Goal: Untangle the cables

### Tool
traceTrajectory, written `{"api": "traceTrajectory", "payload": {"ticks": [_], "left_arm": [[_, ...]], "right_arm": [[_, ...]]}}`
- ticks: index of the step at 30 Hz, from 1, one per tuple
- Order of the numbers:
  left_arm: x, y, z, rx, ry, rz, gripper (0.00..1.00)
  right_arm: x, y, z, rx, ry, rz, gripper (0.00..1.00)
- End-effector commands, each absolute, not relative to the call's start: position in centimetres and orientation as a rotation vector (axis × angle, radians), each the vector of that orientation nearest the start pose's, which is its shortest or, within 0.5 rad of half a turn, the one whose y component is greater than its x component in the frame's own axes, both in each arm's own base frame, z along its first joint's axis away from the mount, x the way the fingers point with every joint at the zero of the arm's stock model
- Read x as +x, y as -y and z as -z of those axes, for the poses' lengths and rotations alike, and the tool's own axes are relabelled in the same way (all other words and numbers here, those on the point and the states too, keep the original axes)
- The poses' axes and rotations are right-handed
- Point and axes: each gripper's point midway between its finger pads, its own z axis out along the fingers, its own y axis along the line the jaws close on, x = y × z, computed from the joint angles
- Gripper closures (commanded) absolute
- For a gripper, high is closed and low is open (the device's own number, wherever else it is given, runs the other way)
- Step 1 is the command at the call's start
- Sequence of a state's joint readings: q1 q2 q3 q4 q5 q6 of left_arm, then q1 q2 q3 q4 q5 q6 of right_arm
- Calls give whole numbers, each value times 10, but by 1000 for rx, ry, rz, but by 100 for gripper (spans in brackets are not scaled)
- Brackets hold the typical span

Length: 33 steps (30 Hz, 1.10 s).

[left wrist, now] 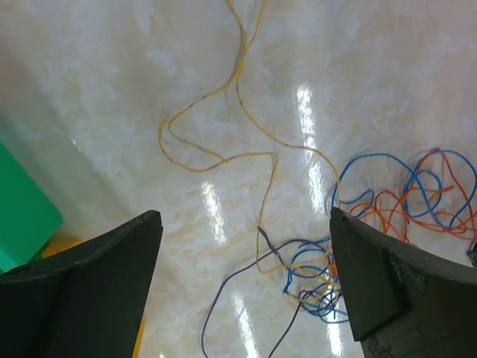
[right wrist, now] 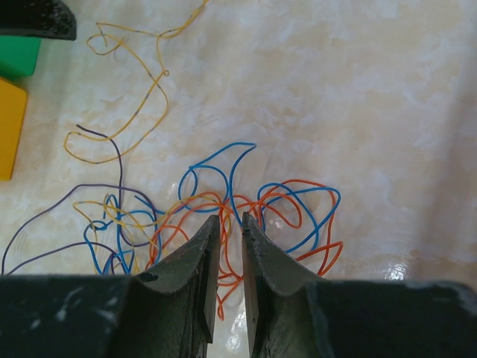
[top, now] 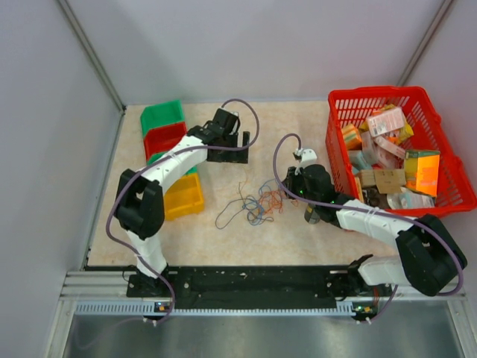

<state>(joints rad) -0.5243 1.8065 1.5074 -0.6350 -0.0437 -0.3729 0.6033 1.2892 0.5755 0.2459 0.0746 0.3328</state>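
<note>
The cables (top: 257, 201) lie as a loose tangle of thin blue, orange, yellow and purple wires on the table's middle. My left gripper (top: 242, 143) hovers behind them, wide open and empty. In the left wrist view (left wrist: 246, 216) the tangle (left wrist: 313, 272) lies by its right finger, and a yellow strand runs off between the jaws. My right gripper (top: 288, 190) is at the tangle's right edge. In the right wrist view (right wrist: 231, 216) its jaws stand a narrow gap apart, low over the cables (right wrist: 186, 201), with orange strands running between them.
A red basket (top: 376, 91) full of packets stands at the right, close to the right arm. Green (top: 162, 117), red (top: 164, 138) and yellow (top: 184, 198) bins stand at the left by the left arm. Grey walls close in the table.
</note>
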Motion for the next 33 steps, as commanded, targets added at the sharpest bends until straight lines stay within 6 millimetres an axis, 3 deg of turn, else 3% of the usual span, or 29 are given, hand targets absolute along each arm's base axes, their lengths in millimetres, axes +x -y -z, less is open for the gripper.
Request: {"api": "traceTrajectory", "payload": {"ticks": [1, 5, 11, 16, 21, 23, 24, 28, 30, 33], "left_arm": [[407, 243, -123, 103, -2547, 306, 2], [414, 276, -109, 204, -2561, 445, 2], [425, 285, -71, 221, -2634, 369, 4], [425, 273, -55, 181, -2650, 264, 33], [425, 264, -60, 154, -2632, 223, 72], [426, 259, -76, 153, -2593, 203, 96], [427, 256, -89, 153, -2563, 203, 100], [421, 244, -156, 163, -2432, 257, 100], [410, 232, -202, 166, -2336, 285, 100], [390, 210, -244, 167, -2227, 274, 100]], "right_arm": [[315, -216, -120, -212, -2004, -540, 82], [314, -215, -120, -212, -2003, -533, 82], [314, -215, -121, -214, -2002, -537, 82], [315, -216, -122, -215, -1999, -537, 82], [315, -217, -121, -217, -2001, -542, 83], [314, -216, -120, -219, -2004, -540, 83], [315, -216, -121, -216, -2002, -540, 83], [315, -214, -121, -211, -2002, -528, 83], [315, -213, -120, -214, -2003, -526, 83], [314, -213, -122, -209, -1999, -528, 83]]}}
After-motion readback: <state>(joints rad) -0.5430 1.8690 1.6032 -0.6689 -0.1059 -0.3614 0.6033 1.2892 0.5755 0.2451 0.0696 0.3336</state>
